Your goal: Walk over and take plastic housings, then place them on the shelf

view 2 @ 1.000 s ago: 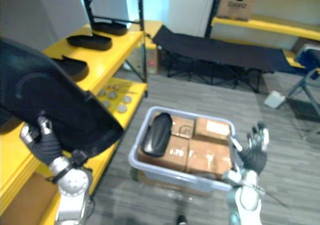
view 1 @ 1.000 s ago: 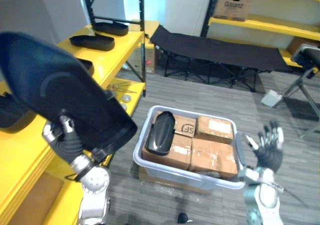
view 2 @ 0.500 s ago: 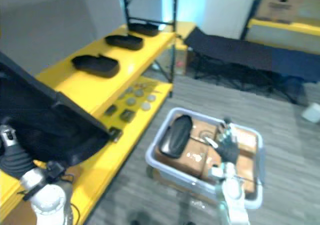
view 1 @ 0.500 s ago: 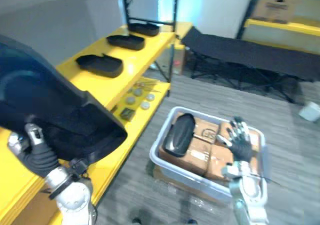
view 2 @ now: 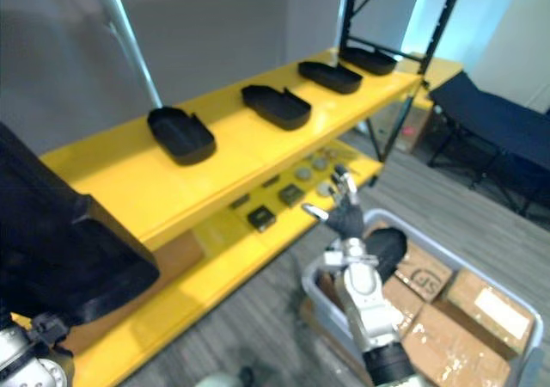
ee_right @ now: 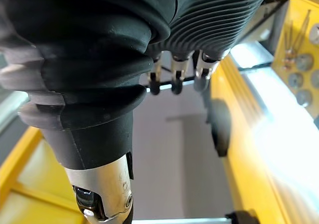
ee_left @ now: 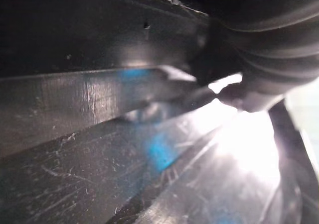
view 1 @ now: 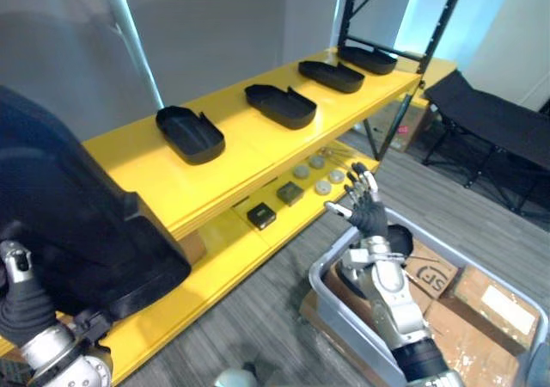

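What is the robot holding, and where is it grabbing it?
Its left hand grips the big black housing by its bottom edge; the right hand is empty.

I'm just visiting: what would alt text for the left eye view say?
The robot's left hand holds a large black plastic housing beside a yellow shelf where four more black housings lie in a row. Its open right hand is raised by a grey bin of cardboard boxes.
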Motion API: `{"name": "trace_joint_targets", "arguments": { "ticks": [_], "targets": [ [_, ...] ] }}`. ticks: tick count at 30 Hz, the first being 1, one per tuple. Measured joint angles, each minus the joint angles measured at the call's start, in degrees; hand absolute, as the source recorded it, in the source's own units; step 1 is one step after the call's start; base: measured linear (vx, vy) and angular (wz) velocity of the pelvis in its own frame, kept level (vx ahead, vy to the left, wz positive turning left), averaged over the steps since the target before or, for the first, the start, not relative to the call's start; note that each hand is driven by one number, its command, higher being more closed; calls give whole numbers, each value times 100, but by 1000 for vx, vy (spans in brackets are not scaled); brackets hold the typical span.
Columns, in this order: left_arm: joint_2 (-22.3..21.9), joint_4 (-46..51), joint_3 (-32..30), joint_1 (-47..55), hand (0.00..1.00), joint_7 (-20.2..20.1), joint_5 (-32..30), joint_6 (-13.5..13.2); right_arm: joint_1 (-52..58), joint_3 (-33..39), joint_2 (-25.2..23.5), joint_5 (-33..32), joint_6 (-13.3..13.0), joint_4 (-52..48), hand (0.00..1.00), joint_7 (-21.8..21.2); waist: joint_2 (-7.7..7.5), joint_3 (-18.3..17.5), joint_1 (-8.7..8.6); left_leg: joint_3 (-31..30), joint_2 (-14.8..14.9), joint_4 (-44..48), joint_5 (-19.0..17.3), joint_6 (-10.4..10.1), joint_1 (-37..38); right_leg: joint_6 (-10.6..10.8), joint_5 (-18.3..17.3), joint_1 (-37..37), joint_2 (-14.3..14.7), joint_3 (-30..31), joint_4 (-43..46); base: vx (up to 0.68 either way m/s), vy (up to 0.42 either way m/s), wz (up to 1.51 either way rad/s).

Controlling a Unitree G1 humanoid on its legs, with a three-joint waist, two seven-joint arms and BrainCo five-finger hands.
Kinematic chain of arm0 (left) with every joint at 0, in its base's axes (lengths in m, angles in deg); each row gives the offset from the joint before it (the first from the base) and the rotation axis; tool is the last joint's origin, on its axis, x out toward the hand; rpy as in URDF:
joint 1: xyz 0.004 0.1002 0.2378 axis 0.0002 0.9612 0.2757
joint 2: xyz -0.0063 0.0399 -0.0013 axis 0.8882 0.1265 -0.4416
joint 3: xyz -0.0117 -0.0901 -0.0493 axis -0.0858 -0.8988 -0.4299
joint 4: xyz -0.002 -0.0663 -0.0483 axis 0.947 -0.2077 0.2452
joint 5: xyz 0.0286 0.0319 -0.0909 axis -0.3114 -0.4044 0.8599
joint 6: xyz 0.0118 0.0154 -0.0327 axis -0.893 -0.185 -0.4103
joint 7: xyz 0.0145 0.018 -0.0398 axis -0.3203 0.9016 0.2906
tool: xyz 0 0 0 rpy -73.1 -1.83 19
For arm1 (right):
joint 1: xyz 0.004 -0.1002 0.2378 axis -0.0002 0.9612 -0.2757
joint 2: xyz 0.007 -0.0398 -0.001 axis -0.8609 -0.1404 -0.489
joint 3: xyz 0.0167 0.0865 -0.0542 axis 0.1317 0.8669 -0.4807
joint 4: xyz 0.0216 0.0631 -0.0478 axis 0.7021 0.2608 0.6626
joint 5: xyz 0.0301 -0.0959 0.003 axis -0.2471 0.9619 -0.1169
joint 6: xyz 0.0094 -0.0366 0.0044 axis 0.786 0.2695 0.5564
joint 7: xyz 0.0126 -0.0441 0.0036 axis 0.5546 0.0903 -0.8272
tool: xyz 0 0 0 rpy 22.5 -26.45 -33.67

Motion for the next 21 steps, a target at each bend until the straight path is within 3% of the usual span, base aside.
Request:
{"name": "trace_joint_targets", "arguments": {
  "ticks": [2,8,10,12,15,17,21],
  "targets": [
    [24,-1,88,-11,100,-14,66,26,305,54,-7,-1,61,-72,0,-44,-155,-19,46,-157,-29,-67,134,-79,-20,55,-55,-84,-8,-99,240,89,-71,46],
    [11,-16,268,161,100,-29,73,268,399,452,-28,-3,65,-82,0,-382,-34,246,16,-441,-120,183,134,-86,-238,49,-58,188,13,-432,197,29,-33,48],
    [6,-54,289,168,100,-192,98,260,509,558,-46,5,61,-116,0,-381,28,404,-95,23,-21,380,-50,14,-370,39,-65,424,-11,-829,185,-65,7,93],
    [19,-271,516,177,100,-479,108,217,778,773,-21,8,51,-238,0,-299,165,548,-274,1401,443,694,-49,37,-629,14,-117,635,8,-1268,252,-89,44,117],
    [18,-540,814,209,100,-693,112,195,888,883,-25,10,-99,-261,0,-183,251,624,-265,1735,392,722,168,41,-696,51,-444,515,-286,-1236,676,-35,87,62],
    [19,-564,863,210,100,-686,189,195,842,876,-51,10,-164,-261,0,-163,273,658,-251,1784,361,793,167,111,-719,26,-468,423,-375,-1147,834,-19,90,-6],
    [52,-592,931,75,100,-553,263,193,654,881,-57,6,-489,-262,0,-156,259,799,-289,1976,312,1434,-167,214,-984,131,-758,161,-639,-852,1282,-56,99,-21]
  ]
}}
